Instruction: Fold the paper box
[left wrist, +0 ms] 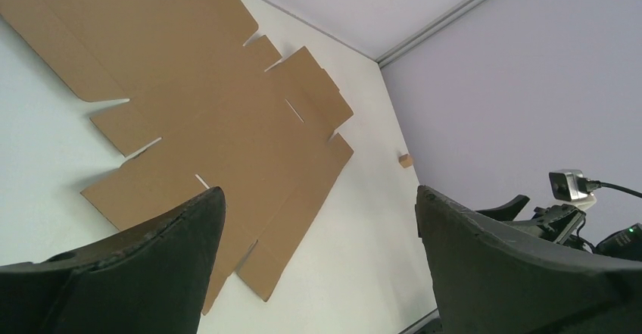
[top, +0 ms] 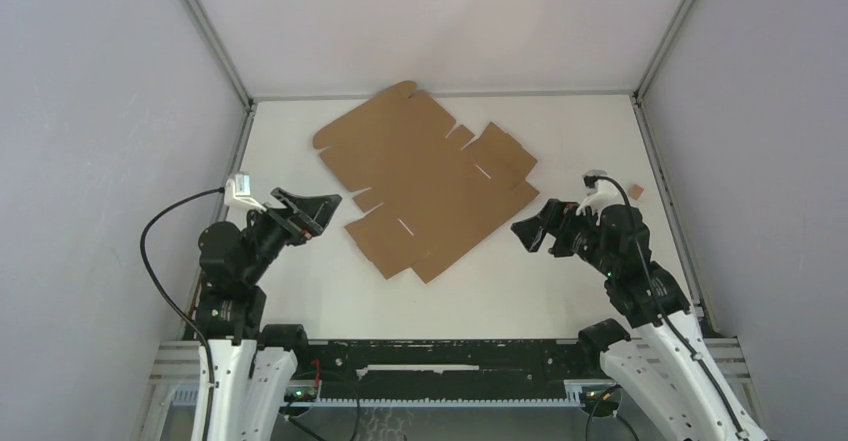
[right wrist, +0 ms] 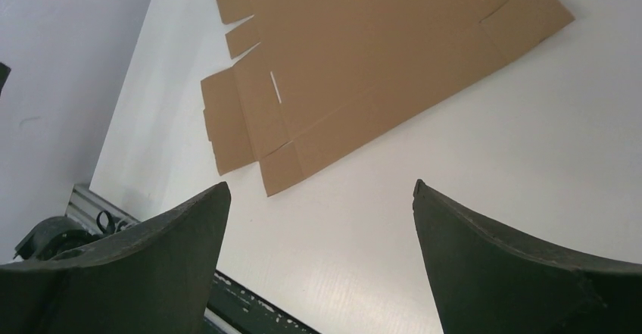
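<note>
Centrally, a flat brown cardboard paper box [top: 425,181] lies unfolded; the black left gripper [top: 318,216] and right gripper [top: 530,223] gape wide, empty.

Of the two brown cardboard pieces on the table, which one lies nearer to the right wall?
The tiny cardboard scrap, at the far right; the large paper box lies flat and unfolded in the middle.

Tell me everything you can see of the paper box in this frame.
The paper box is an unprinted brown cardboard die-cut blank, entirely unfolded. It lies flat on the white table, turned at an angle, from the centre to the far side. Flaps, tabs, notches and short slits edge it. Only the table touches it.
</note>
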Robot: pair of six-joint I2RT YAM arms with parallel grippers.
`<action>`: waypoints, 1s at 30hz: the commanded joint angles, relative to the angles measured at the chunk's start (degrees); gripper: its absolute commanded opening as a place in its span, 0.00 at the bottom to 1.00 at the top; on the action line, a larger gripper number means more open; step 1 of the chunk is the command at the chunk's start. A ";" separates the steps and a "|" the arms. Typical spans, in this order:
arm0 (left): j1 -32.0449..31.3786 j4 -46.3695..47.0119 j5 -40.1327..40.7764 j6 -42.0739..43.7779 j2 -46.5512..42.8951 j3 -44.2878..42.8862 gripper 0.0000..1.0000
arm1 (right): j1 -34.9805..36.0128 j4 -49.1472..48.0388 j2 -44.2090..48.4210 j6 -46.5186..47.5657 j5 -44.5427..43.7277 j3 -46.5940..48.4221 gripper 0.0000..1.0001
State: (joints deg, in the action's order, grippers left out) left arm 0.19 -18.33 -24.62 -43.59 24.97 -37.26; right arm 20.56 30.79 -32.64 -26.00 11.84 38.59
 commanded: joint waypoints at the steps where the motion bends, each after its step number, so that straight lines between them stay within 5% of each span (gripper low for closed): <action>1: 0.34 3.25 -0.80 -0.83 2.71 0.06 1.00 | -2.51 -1.63 -0.96 0.20 -0.25 0.21 0.99; 7: -2.56 7.56 2.29 0.90 9.10 -0.63 1.00 | -16.21 -1.83 -8.36 0.51 3.59 4.53 1.00; 13: -17.80 7.48 15.83 7.08 21.42 -6.33 1.00 | -30.01 -2.26 -18.35 -1.31 7.52 11.35 1.00; 21: -17.84 6.61 26.42 8.87 32.52 -8.57 1.00 | -27.55 -7.71 -34.98 2.05 6.93 21.60 0.94; 30: -9.77 6.18 25.08 5.74 34.14 -6.08 1.00 | -20.72 -11.38 -60.41 11.83 2.32 40.42 0.92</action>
State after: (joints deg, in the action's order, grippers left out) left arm -12.71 -13.63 -0.40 -37.10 61.84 -43.07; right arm -2.20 24.75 -86.21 -20.53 16.43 72.79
